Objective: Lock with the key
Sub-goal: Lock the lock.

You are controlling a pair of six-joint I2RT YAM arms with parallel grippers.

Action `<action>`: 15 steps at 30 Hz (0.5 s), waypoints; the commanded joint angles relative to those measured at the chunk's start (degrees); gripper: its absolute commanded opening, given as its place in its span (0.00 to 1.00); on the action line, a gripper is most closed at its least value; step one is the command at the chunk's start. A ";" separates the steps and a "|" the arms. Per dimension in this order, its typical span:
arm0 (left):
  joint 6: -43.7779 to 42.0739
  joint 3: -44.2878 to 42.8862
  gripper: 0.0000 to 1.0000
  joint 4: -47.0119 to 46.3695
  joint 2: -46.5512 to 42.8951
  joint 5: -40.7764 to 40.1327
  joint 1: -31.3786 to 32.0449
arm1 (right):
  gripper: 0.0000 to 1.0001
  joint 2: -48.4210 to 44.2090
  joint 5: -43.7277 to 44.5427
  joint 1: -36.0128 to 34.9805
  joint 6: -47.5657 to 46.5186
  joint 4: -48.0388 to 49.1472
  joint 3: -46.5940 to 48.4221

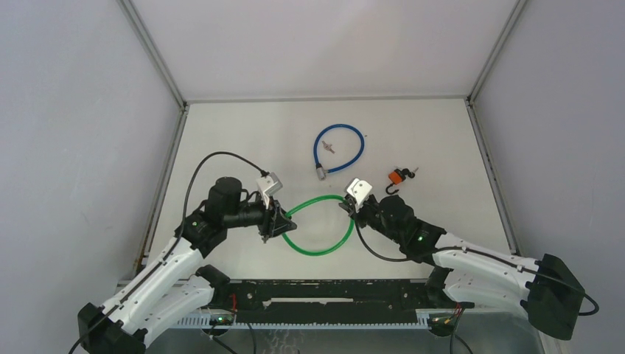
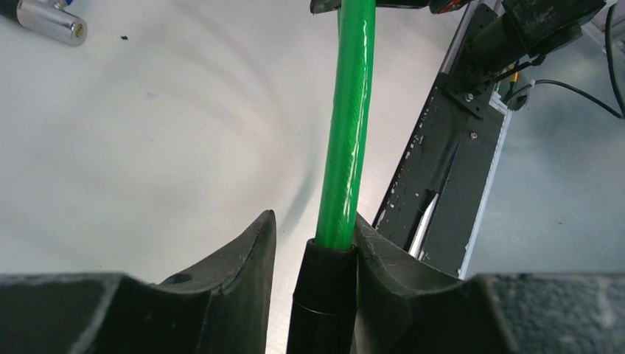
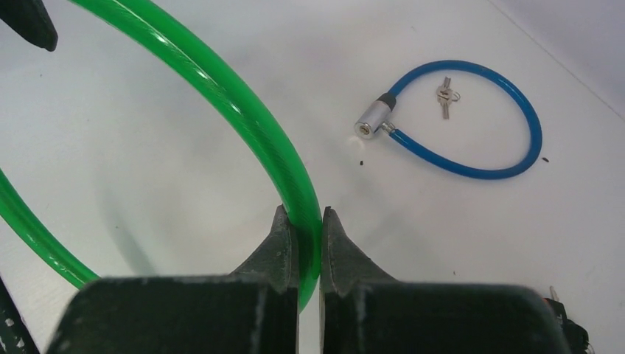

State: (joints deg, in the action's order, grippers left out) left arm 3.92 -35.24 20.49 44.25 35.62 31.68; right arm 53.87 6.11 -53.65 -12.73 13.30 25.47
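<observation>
A green cable lock (image 1: pixel 324 249) forms a loop above the white table between my arms. My left gripper (image 1: pixel 276 220) sits around its black end collar (image 2: pixel 324 295). The collar rests against the right finger, with a gap to the left finger (image 2: pixel 250 258), so the left gripper (image 2: pixel 315 215) is open. My right gripper (image 1: pixel 352 209) is shut on the green cable (image 3: pixel 221 81), which is pinched between its tips (image 3: pixel 304 209). A small silver key (image 1: pixel 329 147) lies inside a blue cable lock (image 1: pixel 359 151), also seen in the right wrist view (image 3: pixel 444 96).
The blue cable lock (image 3: pixel 516 103) with its silver barrel (image 3: pixel 371 118) lies behind the grippers. An orange padlock (image 1: pixel 398 177) sits to its right. Grey walls enclose the table on three sides. The arms' black base rail (image 1: pixel 332 291) runs along the near edge.
</observation>
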 commanded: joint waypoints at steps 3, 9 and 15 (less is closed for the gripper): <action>-1.88 -4.83 0.46 1.05 0.05 0.58 -0.06 | 0.00 -1.56 -5.49 -0.98 -1.69 -2.31 6.76; -1.57 -6.43 0.63 2.41 -1.03 -0.66 -0.14 | 0.00 -1.11 -5.49 -1.17 -2.54 -3.62 7.46; -0.13 -7.70 0.75 5.64 -2.25 -0.62 -1.17 | 0.00 -1.10 -7.12 -1.03 -2.74 -4.32 7.89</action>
State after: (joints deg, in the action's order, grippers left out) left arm 3.07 -38.87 24.64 43.35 35.07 31.55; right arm 53.82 1.91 -54.43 -16.21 5.15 29.54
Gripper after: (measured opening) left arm 0.724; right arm 0.064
